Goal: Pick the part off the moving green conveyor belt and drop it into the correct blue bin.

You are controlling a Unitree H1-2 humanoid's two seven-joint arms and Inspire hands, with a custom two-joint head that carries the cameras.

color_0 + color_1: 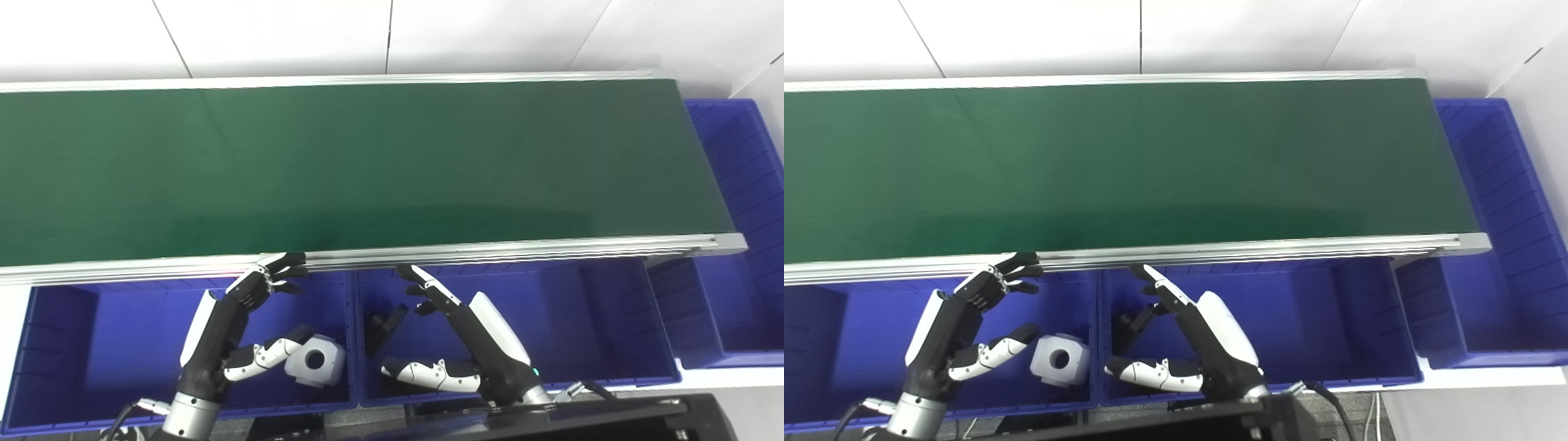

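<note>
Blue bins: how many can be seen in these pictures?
3. The left bin is under the left hand and holds a white part; the middle bin is under the right hand; the third bin stands at the belt's right end.

Belt (367, 159): dark green, plain, faint sheen; silver-grey frame (490, 251).
Bins (551, 318): saturated blue; far-right bin (741, 184) ribbed.
Part (315, 360) in left bin: white, dark round hole in face.
Small piece (383, 324) in middle bin: black.
Left hand (229, 331): black, white back panel, white thumb segments, black tips.
Right hand (471, 343): same black-and-white; small teal light at wrist.
Wall (392, 30): white, thin dark seams.
</note>
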